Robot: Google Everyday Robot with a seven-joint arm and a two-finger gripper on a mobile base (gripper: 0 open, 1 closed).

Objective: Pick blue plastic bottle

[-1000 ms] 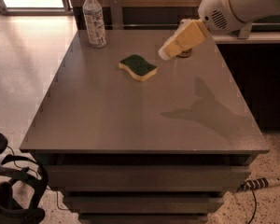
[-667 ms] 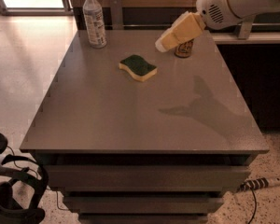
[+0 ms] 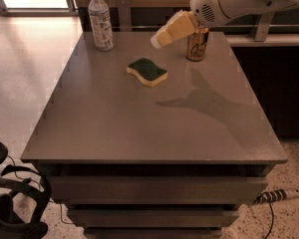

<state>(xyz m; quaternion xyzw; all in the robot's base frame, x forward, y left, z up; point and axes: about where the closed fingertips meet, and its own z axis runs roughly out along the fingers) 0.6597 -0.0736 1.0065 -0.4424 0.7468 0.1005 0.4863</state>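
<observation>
Item under task: blue plastic bottle (image 3: 100, 20). Tall, slim, clear with a faint bluish cast, white screw cap, white printed label round the middle. Stands upright at the far left corner of the grey table (image 3: 139, 128), well to the left of the gripper (image 3: 157, 39) and apart from it.

Gripper: pale yellow, tapered, on a white arm, hanging above the far part of the table with its tip angled down-left. Wide open, holding nothing.

Just right of the gripper and partly behind it: gold drink can (image 3: 197, 44), upright. Nearer the camera than the gripper: green-and-yellow sponge (image 3: 147, 71), flat on the table.

Against the frame of one second ago: gripper now further left and higher in view, closer to the bottle. Can, then hidden behind it, now largely exposed. Bottle and sponge unmoved.
</observation>
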